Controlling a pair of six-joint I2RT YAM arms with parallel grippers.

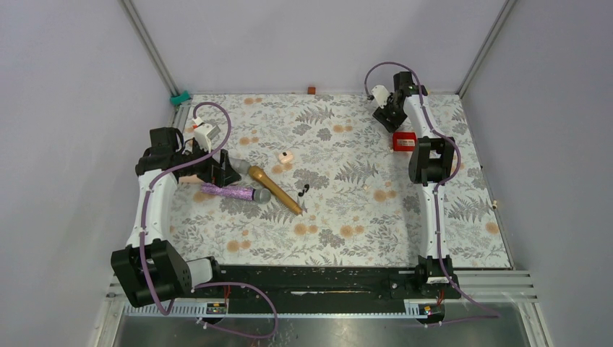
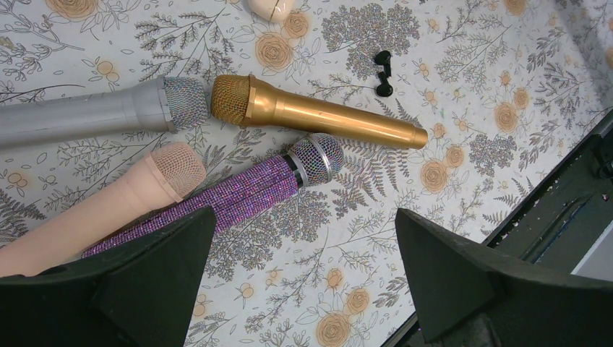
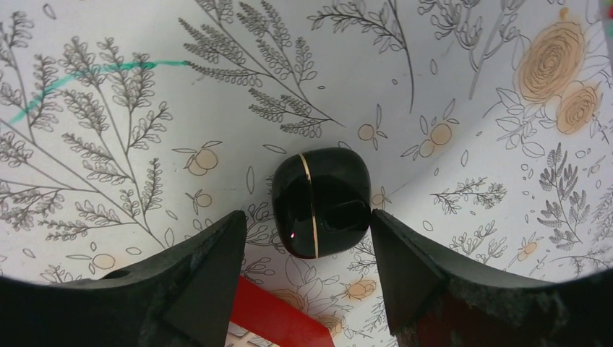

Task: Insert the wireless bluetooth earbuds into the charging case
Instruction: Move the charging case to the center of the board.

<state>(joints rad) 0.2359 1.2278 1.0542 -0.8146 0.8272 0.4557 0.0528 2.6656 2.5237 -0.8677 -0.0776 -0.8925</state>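
- Floral-print tabletop, grey walls on three sides.
- Left arm bent along the left edge; left gripper spread wide, holding nothing, above four microphones: gold, purple glitter, grey, peach.
- Right arm stretched to the far right corner; right gripper part-way in, straddling the charging case. One finger against its side, the other just apart.
- Earbuds mid-table, near the gold microphone's tail, well apart from the case.
- Red box just beside the right gripper; bare cloth between earbuds and case.
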